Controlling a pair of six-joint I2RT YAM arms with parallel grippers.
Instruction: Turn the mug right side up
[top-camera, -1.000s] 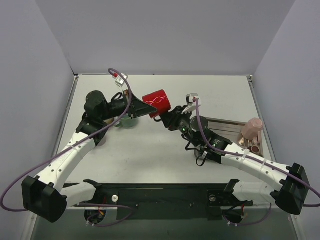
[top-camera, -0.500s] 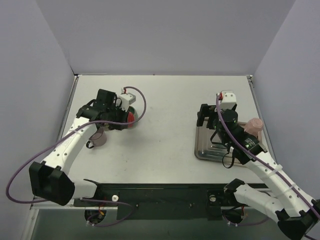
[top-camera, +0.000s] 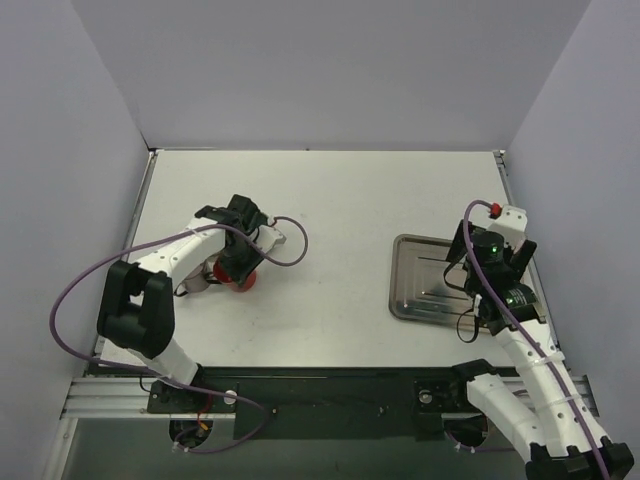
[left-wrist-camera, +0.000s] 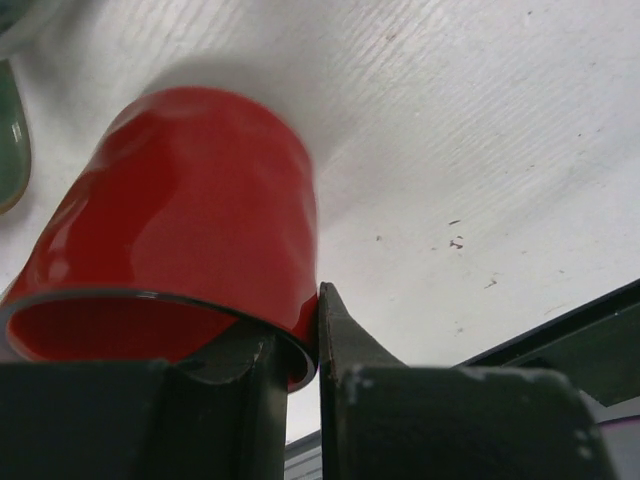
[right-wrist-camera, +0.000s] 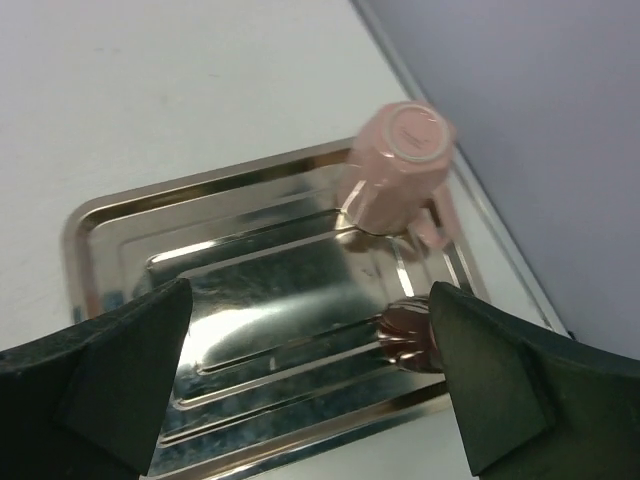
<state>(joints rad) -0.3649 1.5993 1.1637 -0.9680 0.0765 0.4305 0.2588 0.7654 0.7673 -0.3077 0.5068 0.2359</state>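
The red mug (left-wrist-camera: 190, 230) is standing right side up on the left part of the white worktop (left-wrist-camera: 450, 120), its base resting on the surface and its open rim facing upward. Its glossy wall is showing a faint wavy relief, and the inside is red too. The left pincer (left-wrist-camera: 292, 325) is pinching the wall at the rim, one finger inside and one outside. The pink mug (right-wrist-camera: 395, 170) is sitting upside down, base up, near one corner of the metal tray (right-wrist-camera: 120, 220), its handle sticking out sideways.
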